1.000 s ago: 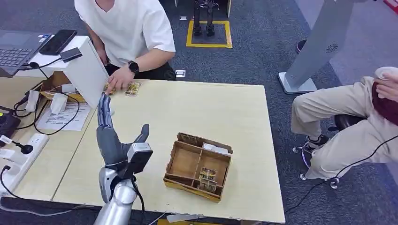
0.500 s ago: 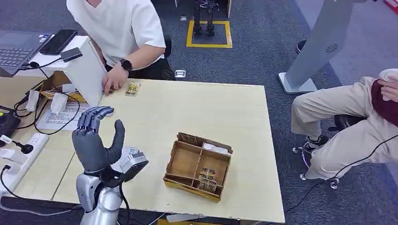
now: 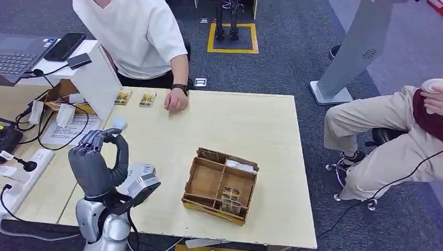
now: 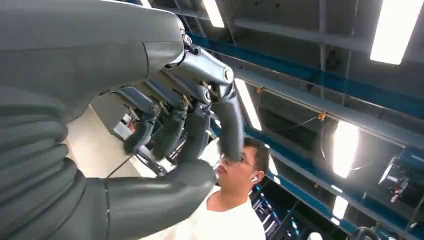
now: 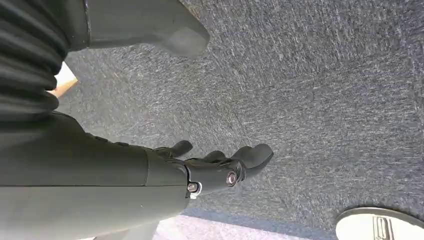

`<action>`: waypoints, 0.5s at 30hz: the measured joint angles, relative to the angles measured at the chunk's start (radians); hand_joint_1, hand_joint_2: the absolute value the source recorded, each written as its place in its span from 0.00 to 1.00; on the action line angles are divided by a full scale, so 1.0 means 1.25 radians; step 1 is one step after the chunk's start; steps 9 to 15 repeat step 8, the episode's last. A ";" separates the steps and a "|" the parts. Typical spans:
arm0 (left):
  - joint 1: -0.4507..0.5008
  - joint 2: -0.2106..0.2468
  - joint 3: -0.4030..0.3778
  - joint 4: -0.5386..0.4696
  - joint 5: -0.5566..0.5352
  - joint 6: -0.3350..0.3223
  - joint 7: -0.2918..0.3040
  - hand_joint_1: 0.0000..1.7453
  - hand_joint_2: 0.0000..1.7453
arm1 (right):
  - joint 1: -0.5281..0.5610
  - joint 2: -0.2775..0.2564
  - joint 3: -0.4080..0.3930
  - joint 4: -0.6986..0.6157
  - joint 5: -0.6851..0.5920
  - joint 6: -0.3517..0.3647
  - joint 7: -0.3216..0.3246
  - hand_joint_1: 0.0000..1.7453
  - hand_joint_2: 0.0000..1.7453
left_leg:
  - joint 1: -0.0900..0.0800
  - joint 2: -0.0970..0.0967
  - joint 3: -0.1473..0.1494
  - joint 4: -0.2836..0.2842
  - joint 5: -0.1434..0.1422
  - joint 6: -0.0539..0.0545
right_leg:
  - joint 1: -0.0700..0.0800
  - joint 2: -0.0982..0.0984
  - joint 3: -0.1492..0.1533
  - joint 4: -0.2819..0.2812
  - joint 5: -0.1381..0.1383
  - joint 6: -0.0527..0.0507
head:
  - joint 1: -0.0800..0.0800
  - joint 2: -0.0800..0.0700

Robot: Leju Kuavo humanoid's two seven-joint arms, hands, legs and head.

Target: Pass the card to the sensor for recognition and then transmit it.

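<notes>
Left hand [image 3: 96, 162] raised above the near left part of the bench [image 3: 209, 125], pointing up, fingers [image 4: 200, 112] curled in toward the thumb, nothing held. Right hand [image 5: 220, 170] hanging over grey carpet, fingers loosely bent and apart, nothing in it. Beyond the left hand, at the far edge of the bench, two cards [image 3: 135, 98] flat and side by side, just beside the slanted white sensor stand [image 3: 96, 78]. Right of the cards, a person's hand [image 3: 176, 101] resting on the bench, watch on the wrist. Right of the left hand, near the bench's front edge, a divided cardboard box [image 3: 220, 185] with more cards in its compartments. Left of the sensor stand, a laptop [image 3: 18, 57] and a phone [image 3: 65, 46].
</notes>
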 joint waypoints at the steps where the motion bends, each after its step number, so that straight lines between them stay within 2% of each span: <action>1: 0.004 0.001 0.000 -0.003 0.000 0.000 0.001 0.00 1.00 | 0.000 0.000 0.000 0.000 0.000 0.000 0.000 0.00 1.00 | 0.000 0.000 0.000 0.000 0.000 0.000 | 0.000 0.000 0.000 0.000 0.000 0.000 | 0.000 0.000; 15: 0.020 0.002 0.000 -0.012 -0.001 0.000 0.004 0.00 1.00 | 0.002 -0.001 0.000 0.000 0.000 0.000 0.004 0.00 1.00 | 0.000 0.000 0.000 0.000 0.000 0.000 | 0.000 0.000 0.000 0.000 0.000 0.000 | 0.000 0.000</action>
